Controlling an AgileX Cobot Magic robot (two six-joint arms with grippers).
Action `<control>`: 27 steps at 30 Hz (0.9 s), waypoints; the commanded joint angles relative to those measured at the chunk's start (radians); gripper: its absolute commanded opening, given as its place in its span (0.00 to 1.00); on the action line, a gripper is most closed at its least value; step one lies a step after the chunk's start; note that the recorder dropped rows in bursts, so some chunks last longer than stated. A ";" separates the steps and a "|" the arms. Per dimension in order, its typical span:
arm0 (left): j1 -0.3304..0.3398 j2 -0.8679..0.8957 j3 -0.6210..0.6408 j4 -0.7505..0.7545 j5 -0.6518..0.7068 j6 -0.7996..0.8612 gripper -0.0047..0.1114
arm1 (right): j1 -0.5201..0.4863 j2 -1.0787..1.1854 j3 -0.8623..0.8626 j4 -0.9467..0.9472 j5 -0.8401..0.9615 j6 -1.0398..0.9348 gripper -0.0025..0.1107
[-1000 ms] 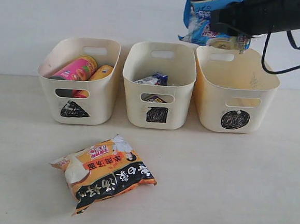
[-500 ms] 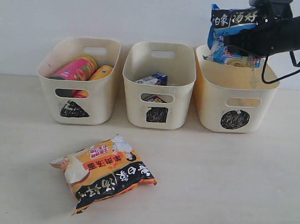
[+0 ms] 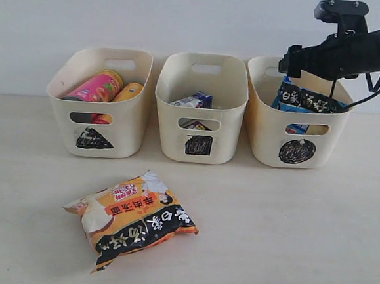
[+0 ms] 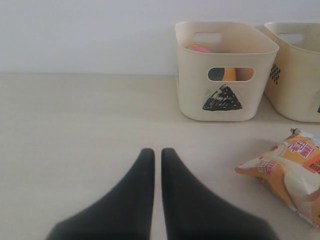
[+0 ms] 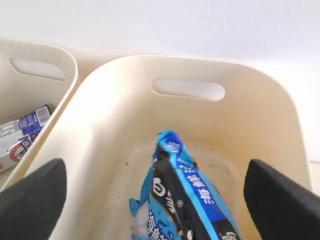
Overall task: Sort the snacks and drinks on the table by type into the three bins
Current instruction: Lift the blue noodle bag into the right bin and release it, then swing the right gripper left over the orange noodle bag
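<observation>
The blue-and-black noodle packet [image 3: 305, 98] lies loose inside the circle bin [image 3: 263, 134], leaning on its wall. My right gripper [image 3: 293, 63] hovers open just above it, its fingers wide apart on either side of the packet [image 5: 185, 200] and touching nothing. The orange-and-black noodle packet [image 3: 134, 220] lies flat on the table in front of the bins. Well above the table, left of that packet [image 4: 285, 170], my left gripper [image 4: 154, 152] is shut and empty; the exterior view does not show it.
The triangle bin [image 3: 128, 130] holds the pink tube [image 3: 95, 87] and the yellow tube [image 3: 129, 91]. The square bin [image 3: 171, 124] holds the small drink cartons [image 3: 194, 101]. All three bins stand in a row against the white back wall.
My right gripper came down over the circle bin and opened. The blue-and-black packet left its fingers and dropped into the bin. The left gripper has not moved.
</observation>
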 commanded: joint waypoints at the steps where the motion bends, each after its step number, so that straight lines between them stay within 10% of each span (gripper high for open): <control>1: 0.004 -0.003 0.004 -0.001 -0.003 0.006 0.08 | -0.004 -0.029 -0.005 0.004 0.005 0.005 0.74; 10: 0.004 -0.003 0.004 -0.001 -0.003 0.006 0.08 | -0.004 -0.149 -0.005 -0.014 0.172 0.005 0.04; 27: 0.004 -0.003 0.004 -0.001 -0.003 0.006 0.08 | 0.127 -0.330 0.087 -0.595 0.447 0.367 0.02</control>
